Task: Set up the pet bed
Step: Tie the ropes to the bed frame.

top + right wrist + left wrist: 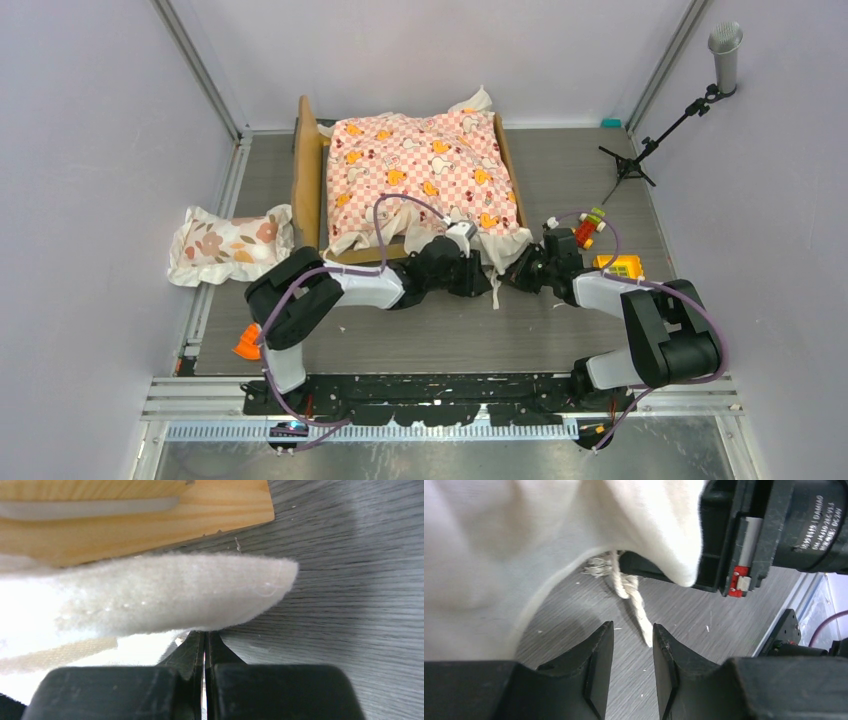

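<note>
The pet bed [307, 165] stands at the back middle, wooden headboard to the left, with a pink-checkered sheet [420, 165] draped over it. My left gripper [480, 272] is at the sheet's near edge. In the left wrist view it [633, 627] is open and empty under white fabric [499, 545], with a cream cord [636, 602] on the table just ahead. My right gripper [528, 270] is at the sheet's near right corner. In the right wrist view it [205, 634] is shut, its tips at the fuzzy white hem [175, 595], below the wooden frame [150, 525].
A floral pillow [228, 243] lies left of the bed. Small orange toys [590, 228] and a yellow one [620, 266] sit by the right arm. An orange piece [247, 345] is near the left arm's base. A microphone stand [690, 100] is at the back right.
</note>
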Action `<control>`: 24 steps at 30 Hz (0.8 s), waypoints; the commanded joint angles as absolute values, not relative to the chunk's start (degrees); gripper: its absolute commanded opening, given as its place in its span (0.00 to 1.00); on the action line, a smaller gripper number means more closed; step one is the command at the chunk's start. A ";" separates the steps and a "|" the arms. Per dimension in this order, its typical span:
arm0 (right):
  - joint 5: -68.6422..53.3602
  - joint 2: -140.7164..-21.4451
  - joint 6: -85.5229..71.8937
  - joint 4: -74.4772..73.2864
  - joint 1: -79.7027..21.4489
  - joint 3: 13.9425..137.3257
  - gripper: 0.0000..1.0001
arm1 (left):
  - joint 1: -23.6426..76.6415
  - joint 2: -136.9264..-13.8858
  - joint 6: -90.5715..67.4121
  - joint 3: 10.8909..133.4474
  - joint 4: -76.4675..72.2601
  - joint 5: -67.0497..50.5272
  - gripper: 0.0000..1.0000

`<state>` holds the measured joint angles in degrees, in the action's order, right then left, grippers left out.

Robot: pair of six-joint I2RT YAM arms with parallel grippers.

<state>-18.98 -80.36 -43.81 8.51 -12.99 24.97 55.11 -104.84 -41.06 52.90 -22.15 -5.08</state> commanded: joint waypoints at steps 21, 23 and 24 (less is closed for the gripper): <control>-19.71 -79.51 -43.02 8.88 -13.04 27.25 0.02 | 50.35 -111.13 -45.25 60.39 -14.33 1.43 0.34; -19.77 -79.61 -42.94 8.88 -13.09 27.33 0.02 | 50.57 -111.66 -45.72 60.64 -14.73 1.03 0.34; -19.78 -79.70 -42.90 8.88 -13.03 27.33 0.02 | 50.74 -111.91 -45.83 60.72 -14.98 1.01 0.34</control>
